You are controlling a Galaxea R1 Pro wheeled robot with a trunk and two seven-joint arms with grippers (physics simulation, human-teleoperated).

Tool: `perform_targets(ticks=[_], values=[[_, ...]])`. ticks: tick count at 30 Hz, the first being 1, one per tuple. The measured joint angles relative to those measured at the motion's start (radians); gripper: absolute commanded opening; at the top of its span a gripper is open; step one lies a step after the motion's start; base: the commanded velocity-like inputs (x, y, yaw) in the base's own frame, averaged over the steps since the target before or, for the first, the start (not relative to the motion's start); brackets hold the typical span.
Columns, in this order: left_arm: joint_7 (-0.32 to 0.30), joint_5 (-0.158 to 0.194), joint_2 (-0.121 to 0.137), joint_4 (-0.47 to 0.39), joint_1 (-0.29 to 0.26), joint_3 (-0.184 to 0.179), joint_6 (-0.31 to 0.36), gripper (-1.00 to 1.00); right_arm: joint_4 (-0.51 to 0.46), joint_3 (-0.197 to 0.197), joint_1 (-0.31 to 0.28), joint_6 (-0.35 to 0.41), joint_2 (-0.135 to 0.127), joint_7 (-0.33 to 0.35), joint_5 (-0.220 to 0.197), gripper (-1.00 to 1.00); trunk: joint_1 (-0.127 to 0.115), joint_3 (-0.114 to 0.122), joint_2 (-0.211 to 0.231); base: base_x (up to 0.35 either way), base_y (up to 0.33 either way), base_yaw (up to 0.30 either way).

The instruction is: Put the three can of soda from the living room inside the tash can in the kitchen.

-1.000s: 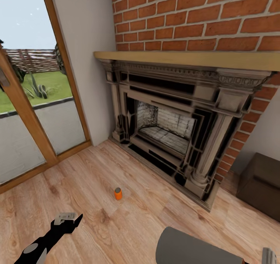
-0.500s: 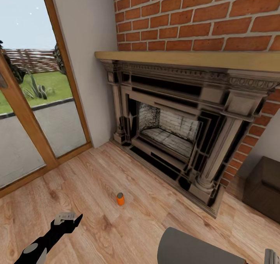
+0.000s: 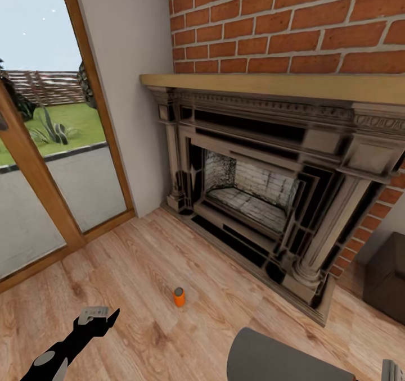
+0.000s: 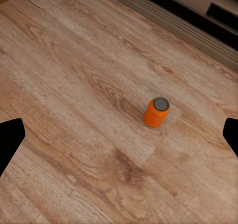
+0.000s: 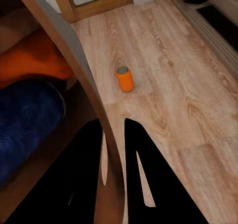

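Bin (image 3: 270,358) at lower right edge of head view; right gripper (image 5: 121,169) clamped on its rim, an orange and a blue can (image 5: 25,115) inside. Left gripper (image 3: 97,317) at lower left, fingers apart, empty. Third can (image 3: 179,296) upright on floor (image 3: 140,257), mid-frame, before fireplace (image 3: 253,195). Step, by my reading: collecting last can. Next: left gripper descends over it and closes.

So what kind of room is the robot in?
Most likely a living room: there's a big brick fireplace with a wooden mantel, a light wood plank floor, and a glass door looking out on a garden.
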Motion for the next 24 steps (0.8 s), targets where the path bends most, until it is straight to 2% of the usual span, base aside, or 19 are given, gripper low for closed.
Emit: perform_targets(ticks=[6,24], values=[[0.0,0.0,0.0,0.0,0.0,0.0,-0.001,1.0,0.0,-0.002,0.0,0.0,0.001,0.0,-0.002,-1.0,0.0,0.0,0.0,0.061,0.039,0.0],[0.0,0.0,0.0,0.0,0.0,0.0,-0.002,1.0,0.0,-0.001,0.0,0.0,0.005,0.0,-0.001,-1.0,0.0,0.0,0.0,0.224,0.18,0.0]])
